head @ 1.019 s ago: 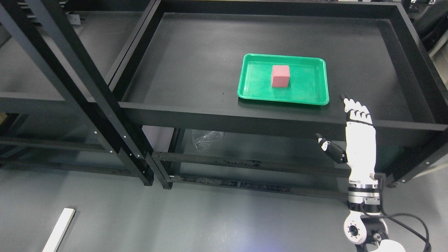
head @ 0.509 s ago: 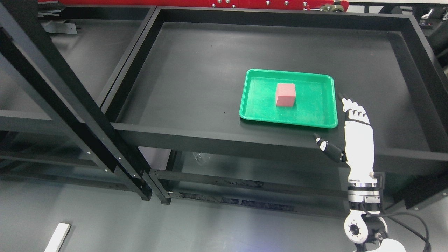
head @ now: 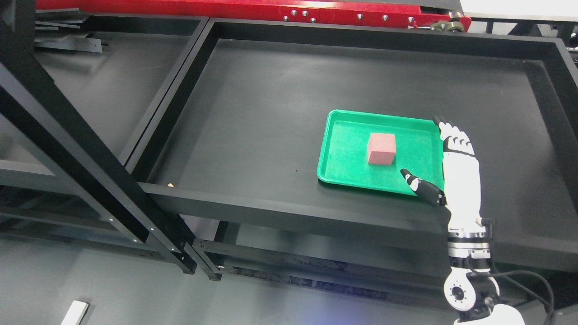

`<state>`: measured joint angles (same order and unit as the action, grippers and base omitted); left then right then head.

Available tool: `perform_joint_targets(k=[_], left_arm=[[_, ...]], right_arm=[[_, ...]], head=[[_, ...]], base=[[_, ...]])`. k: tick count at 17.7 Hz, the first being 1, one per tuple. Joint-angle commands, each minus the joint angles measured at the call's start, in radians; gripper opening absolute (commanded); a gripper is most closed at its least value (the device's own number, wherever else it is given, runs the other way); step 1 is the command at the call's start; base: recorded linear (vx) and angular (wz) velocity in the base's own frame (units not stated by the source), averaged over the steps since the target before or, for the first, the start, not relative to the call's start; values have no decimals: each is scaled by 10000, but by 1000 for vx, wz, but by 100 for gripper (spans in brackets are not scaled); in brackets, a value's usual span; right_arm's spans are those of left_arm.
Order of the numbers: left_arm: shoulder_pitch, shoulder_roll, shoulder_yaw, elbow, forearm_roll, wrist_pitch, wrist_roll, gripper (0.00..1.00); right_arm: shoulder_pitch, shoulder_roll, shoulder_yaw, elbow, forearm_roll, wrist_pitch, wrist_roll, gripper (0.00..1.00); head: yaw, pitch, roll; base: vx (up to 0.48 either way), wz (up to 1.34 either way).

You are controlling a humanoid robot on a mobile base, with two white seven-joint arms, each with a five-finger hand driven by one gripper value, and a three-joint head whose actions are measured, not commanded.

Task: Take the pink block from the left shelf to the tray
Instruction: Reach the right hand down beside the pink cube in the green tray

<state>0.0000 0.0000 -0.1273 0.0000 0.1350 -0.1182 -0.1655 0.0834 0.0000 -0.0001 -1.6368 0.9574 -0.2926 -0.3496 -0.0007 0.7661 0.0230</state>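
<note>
The right hand (head: pixel 454 169) is hovering open and empty beside the pink block (head: pixel 381 148) in the green tray (head: pixel 347 171), risking nudging either.

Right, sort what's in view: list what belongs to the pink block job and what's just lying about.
Belongs to the job:
pink block, sitting in the tray
green tray, on the black shelf
right hand, open, at the tray's right edge

Just lying about:
white strip on the floor
red beam behind the shelf
</note>
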Motion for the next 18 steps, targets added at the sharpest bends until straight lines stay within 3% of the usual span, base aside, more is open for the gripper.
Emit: perform_joint_targets(k=[1, 9, 18], left_arm=[[199, 174, 0, -175, 0, 1, -2, 100], [199, 174, 0, -175, 0, 1, -2, 100], [199, 174, 0, -175, 0, 1, -2, 100]], right_arm=[[-21, -175, 399, 0, -78, 119, 1253, 99], [-21, -175, 568, 46, -78, 793, 3079, 99], [-266, -175, 722, 230, -48, 901, 3878, 99]], head=[[0, 0, 0], [0, 0, 0], [0, 0, 0]], base=[[129, 77], [113, 11], [87, -43]])
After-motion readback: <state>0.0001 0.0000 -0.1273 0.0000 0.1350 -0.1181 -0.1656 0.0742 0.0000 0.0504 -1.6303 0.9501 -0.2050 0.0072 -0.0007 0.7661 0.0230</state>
